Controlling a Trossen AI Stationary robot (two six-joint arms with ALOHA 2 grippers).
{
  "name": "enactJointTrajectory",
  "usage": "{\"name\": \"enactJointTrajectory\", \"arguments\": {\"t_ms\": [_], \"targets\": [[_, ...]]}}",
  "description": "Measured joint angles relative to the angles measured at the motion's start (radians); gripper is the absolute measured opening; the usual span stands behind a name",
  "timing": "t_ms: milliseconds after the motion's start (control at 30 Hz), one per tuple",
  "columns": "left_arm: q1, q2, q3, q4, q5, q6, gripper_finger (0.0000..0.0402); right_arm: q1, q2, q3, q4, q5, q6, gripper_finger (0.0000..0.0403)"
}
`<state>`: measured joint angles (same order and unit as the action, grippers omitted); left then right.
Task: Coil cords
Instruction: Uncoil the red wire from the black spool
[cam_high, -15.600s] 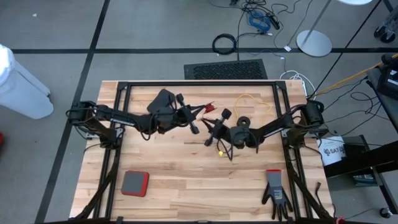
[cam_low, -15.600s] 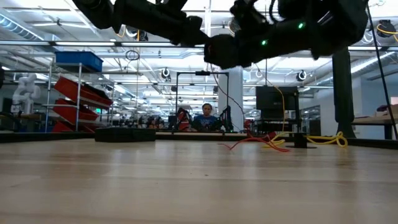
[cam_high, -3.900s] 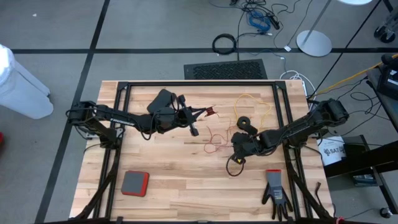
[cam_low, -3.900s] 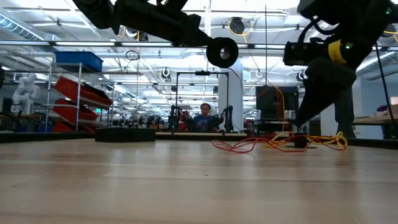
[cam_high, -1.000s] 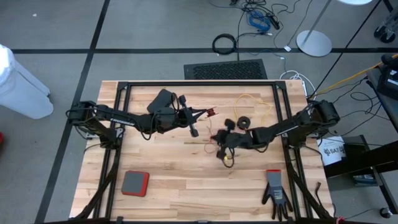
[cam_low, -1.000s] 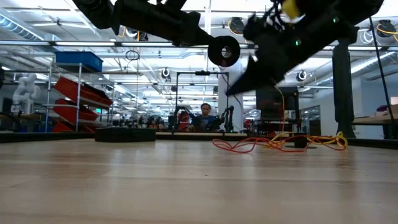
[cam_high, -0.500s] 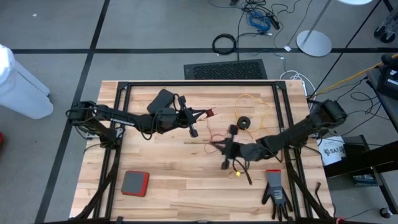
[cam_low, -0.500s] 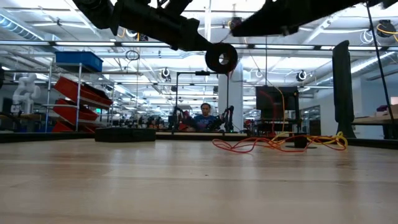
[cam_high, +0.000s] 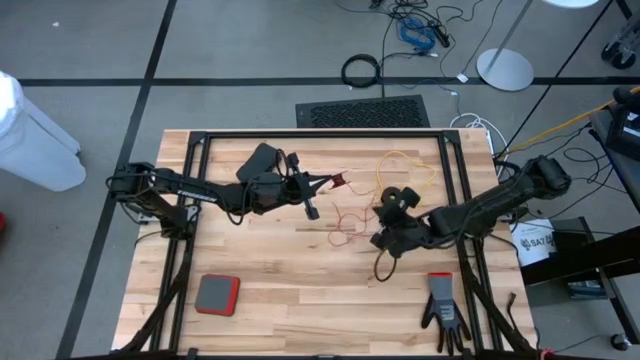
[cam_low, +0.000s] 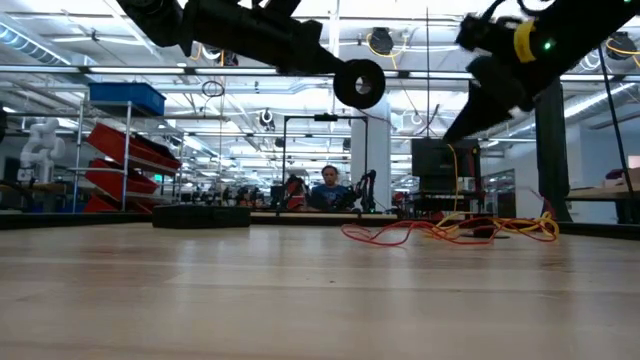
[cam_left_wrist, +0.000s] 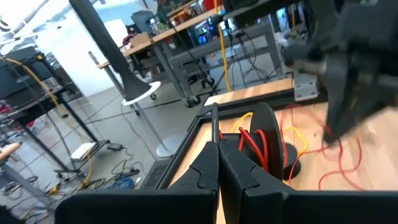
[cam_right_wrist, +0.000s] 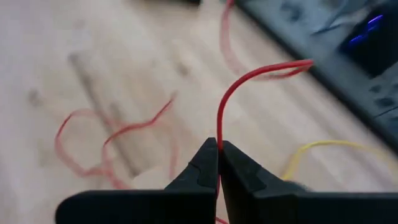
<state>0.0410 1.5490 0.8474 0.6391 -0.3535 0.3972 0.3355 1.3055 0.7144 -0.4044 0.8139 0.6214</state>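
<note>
Dark left gripper (cam_high: 313, 211) clamped closed, arm stretched level. Dark right gripper (cam_high: 378, 240) pinched closed, forearm reaching inward, raised, opposite the left gripper.

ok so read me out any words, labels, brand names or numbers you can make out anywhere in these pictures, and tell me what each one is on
"SAT": dark letters on the flat-sided white box or bag on the floor past the table's right edge; the rest of that print is cut off by the frame and cannot be read.
Monitors in the room behind the table: nothing readable.
Nothing readable shows on the table, the cords or the arms.
</note>
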Motion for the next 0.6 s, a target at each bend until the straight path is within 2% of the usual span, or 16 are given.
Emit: {"name": "enactJointTrajectory", "arguments": {"t_ms": [100,233,400,600], "targets": [[0.000,0.000,0.000,0.018,0.013,-0.009,0.0000,-0.033,0.048,0.000,0.092,-0.124,-0.082,0.0000],[0.000,0.000,0.000,0.018,0.016,-0.018,0.0000,-0.067,0.116,0.000,0.212,-0.228,-0.191,0.0004],[0.000,0.000,0.000,0.005,0.016,-0.018,0.0000,-0.091,0.180,0.000,0.259,-0.245,-0.222,0.0035],[0.000,0.000,0.000,0.004,0.017,-0.017,0.0000,-0.093,0.199,0.000,0.204,-0.244,-0.173,0.0113]]}}
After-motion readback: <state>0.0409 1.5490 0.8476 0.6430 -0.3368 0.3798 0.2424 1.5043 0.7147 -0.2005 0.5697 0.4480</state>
